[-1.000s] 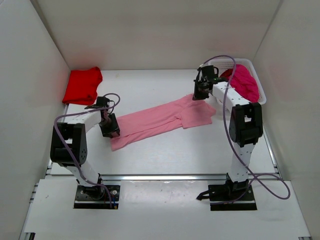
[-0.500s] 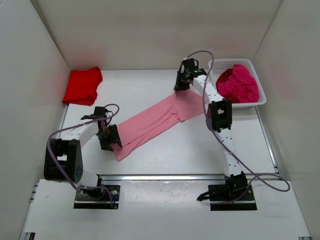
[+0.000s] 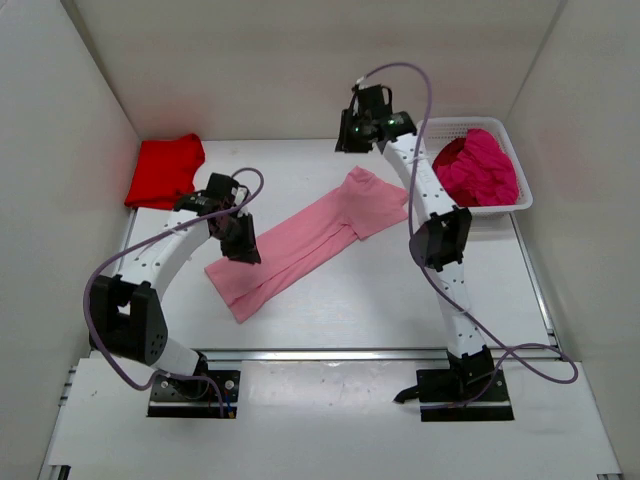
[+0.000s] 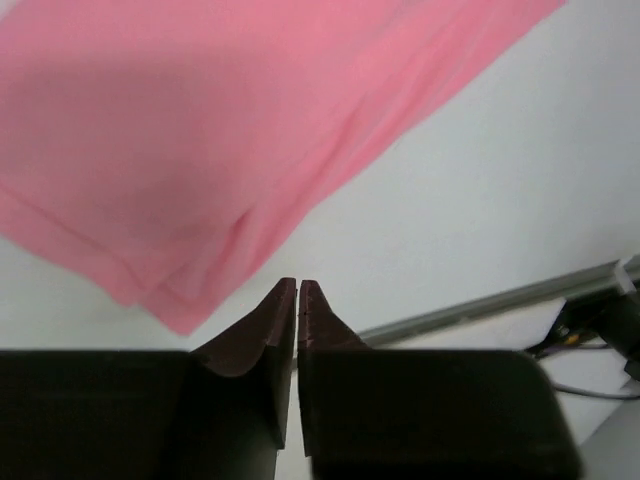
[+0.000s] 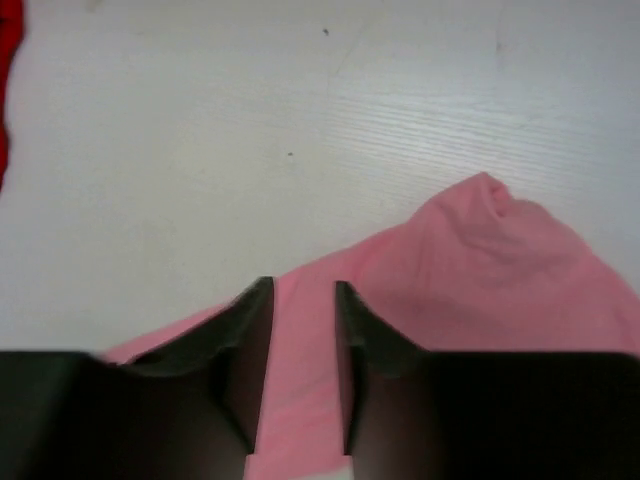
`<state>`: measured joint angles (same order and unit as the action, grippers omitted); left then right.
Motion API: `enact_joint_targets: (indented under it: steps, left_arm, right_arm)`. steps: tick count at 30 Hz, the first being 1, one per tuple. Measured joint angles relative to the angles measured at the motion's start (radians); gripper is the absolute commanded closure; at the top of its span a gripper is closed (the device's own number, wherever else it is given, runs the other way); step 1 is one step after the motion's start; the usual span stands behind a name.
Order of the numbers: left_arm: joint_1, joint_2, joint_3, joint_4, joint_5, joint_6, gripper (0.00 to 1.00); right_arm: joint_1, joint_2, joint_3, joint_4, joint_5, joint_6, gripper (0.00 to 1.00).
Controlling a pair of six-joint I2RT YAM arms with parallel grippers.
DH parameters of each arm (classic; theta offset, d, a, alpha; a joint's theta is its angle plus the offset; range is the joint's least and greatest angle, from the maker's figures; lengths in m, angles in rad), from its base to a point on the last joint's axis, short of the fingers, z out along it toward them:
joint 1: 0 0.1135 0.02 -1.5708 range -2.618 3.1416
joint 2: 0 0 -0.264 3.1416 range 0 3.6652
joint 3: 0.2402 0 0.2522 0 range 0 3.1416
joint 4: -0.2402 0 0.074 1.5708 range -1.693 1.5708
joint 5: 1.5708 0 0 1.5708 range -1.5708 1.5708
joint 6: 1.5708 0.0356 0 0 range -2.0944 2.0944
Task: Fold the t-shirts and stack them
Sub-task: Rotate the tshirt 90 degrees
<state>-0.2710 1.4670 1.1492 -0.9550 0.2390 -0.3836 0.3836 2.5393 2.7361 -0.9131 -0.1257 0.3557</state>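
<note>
Pink t-shirt (image 3: 310, 238) is on the bench (image 3: 350, 295), laid out as a long diagonal strip running from near-left to far-right. Layered edges show at its near end in the left wrist view, so there is more than one thickness there.

Left claw (image 4: 298, 288) sits over the shirt's left edge, toward the near end. Its tips are almost touching, with only a sliver of gap and nothing between them.

Right claw (image 5: 303, 290) is above the shirt's far end, close to the back wall. Its fingers are clearly apart. Pink cloth shows through the gap below but is not gripped.

Red t-shirt (image 3: 165, 170) lies folded in the far-left corner, well apart from the pink one.

Magenta t-shirts (image 3: 482, 165) are heaped unfolded in the white basket (image 3: 497, 208) at far right. Can't tell how many are in the heap.
</note>
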Motion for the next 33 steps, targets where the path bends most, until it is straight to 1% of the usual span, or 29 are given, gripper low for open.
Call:
enact_joint_targets:
  steps: [1,2,4,5,8,10,11,12,13,14,15,16,17,18,19,21,25,27,30,33]
  left_arm:
    - [0.006,0.018,0.033,0.005,0.008,-0.002,0.93]
    - [0.01,0.037,0.066,0.009,0.016,0.003,1.0]
    - [0.018,0.06,0.118,0.024,0.032,0.004,1.0]
    - [0.019,0.064,0.137,0.027,0.038,0.004,1.0]
    - [0.019,0.065,0.183,0.039,0.067,-0.01,1.0]
    - [0.017,0.063,0.212,0.061,0.085,-0.03,0.91]
    - [0.015,0.059,0.216,0.084,0.092,-0.043,0.88]
    - [0.013,0.051,0.215,0.11,0.098,-0.066,0.82]
    - [0.012,0.041,0.21,0.138,0.107,-0.088,0.75]
    - [0.013,0.022,0.193,0.183,0.115,-0.116,0.69]
    - [0.015,0.002,0.176,0.213,0.123,-0.138,0.66]
    - [0.018,-0.022,0.157,0.235,0.134,-0.161,0.62]
    - [0.023,-0.046,0.144,0.247,0.14,-0.18,0.58]
    - [0.027,-0.063,0.137,0.256,0.139,-0.187,0.56]
    - [0.027,-0.08,0.13,0.265,0.139,-0.193,0.53]
    - [0.03,-0.117,0.098,0.294,0.135,-0.201,0.53]
    - [0.052,-0.161,0.014,0.303,0.129,-0.192,0.5]
    - [0.068,-0.151,0.004,0.285,0.108,-0.179,0.48]
    - [0.082,-0.139,0.008,0.274,0.082,-0.16,0.45]
    - [0.077,-0.13,0.036,0.255,0.063,-0.146,0.43]
  right_arm:
    - [0.003,-0.057,0.008,-0.036,0.017,-0.006,0.97]
    - [0.003,-0.116,0.017,-0.071,0.03,-0.01,1.0]
    - [0.01,-0.25,0.034,-0.161,0.07,0.0,1.0]
    - [0.012,-0.332,0.0,-0.185,0.09,0.002,1.0]
    - [0.061,-0.596,-0.194,-0.226,0.206,0.011,0.99]
    - [0.168,-0.758,-0.412,-0.199,0.293,0.037,1.0]
    - [0.242,-0.836,-0.555,-0.172,0.315,0.06,1.0]
    - [0.312,-0.932,-0.736,-0.103,0.324,0.088,1.0]
    - [0.374,-0.997,-0.894,-0.043,0.319,0.117,0.93]
    - [0.437,-1.065,-1.09,0.028,0.307,0.156,0.86]
    - [0.47,-1.109,-1.25,0.089,0.297,0.196,0.84]
    - [0.489,-1.139,-1.395,0.149,0.293,0.232,0.78]
    - [0.494,-1.151,-1.521,0.2,0.285,0.27,0.72]
    - [0.492,-1.149,-1.608,0.243,0.277,0.307,0.69]
    - [0.492,-1.137,-1.678,0.292,0.269,0.341,0.62]
    - [0.496,-1.091,-1.741,0.385,0.262,0.398,0.6]
    - [0.566,-0.946,-1.699,0.626,0.257,0.498,0.57]
    - [0.613,-0.881,-1.685,0.735,0.257,0.557,0.53]
    - [0.673,-0.806,-1.685,0.842,0.252,0.631,0.49]
    - [0.713,-0.746,-1.685,0.912,0.248,0.691,0.48]
